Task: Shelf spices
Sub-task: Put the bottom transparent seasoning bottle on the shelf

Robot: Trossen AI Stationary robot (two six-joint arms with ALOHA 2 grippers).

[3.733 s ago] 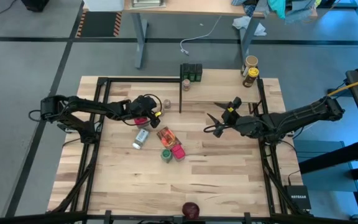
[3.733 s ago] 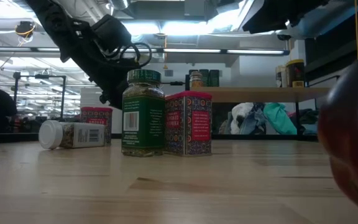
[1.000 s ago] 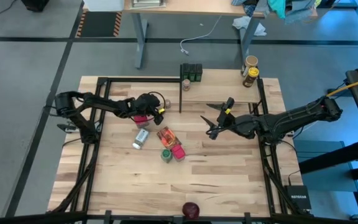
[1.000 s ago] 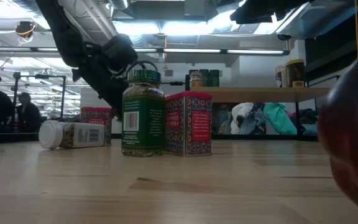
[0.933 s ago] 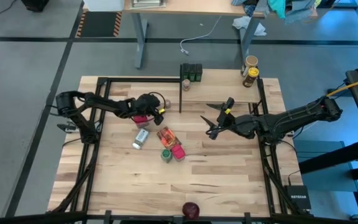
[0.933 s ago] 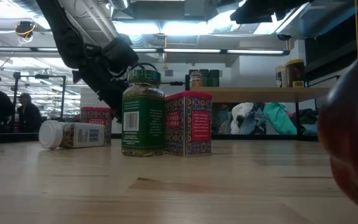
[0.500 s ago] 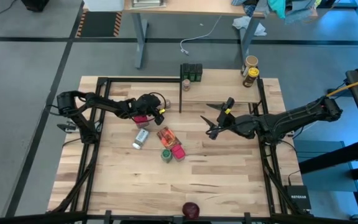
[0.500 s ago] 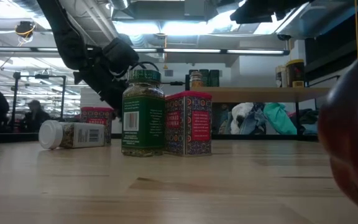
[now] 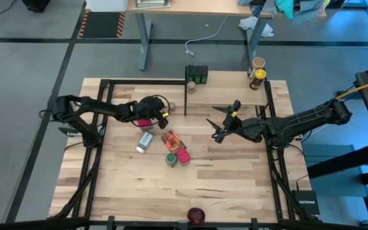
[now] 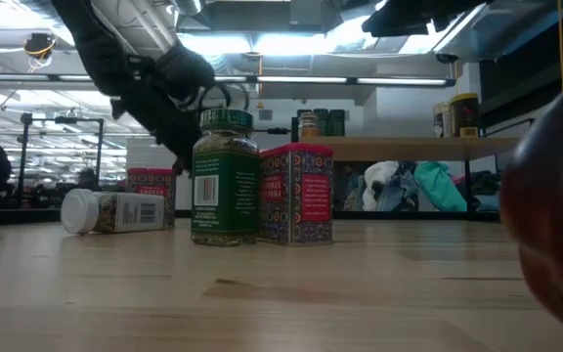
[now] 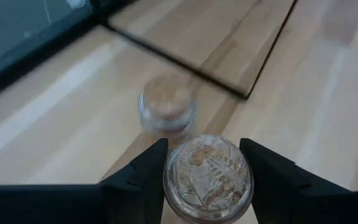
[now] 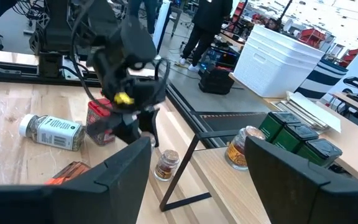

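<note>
1. left gripper [image 11: 207,167] has its two fingers pressed to either side of a small glass jar [image 11: 207,179] with a clear patterned lid, so i read it as gripped; the jar stands upright with its lid facing the wrist camera
2. just beyond it a second small jar with a cork-coloured top [image 11: 166,111] sits apart from the fingers, on the table
3. the shelf [image 9: 225,92] lies onward from the held jar, towards the right arm's side and the far edge; its black frame bar crosses the wrist view right behind the cork-topped jar, so i judge that the carry has to clear that jar and the bar
4. the left arm is clearly the nearer one; the right gripper [image 9: 216,124] hangs over mid-table with its fingers spread wide and nothing between them
5. only the two wrist views show the grip; from above, the arm hides the held jar, and in the low view the green-lidded jar [image 10: 224,176] blocks the fingertips, so i can't tell whether the jar is off the wood
6. the right wrist view shows a pink-red tin [image 12: 100,121] beside the left gripper
</note>
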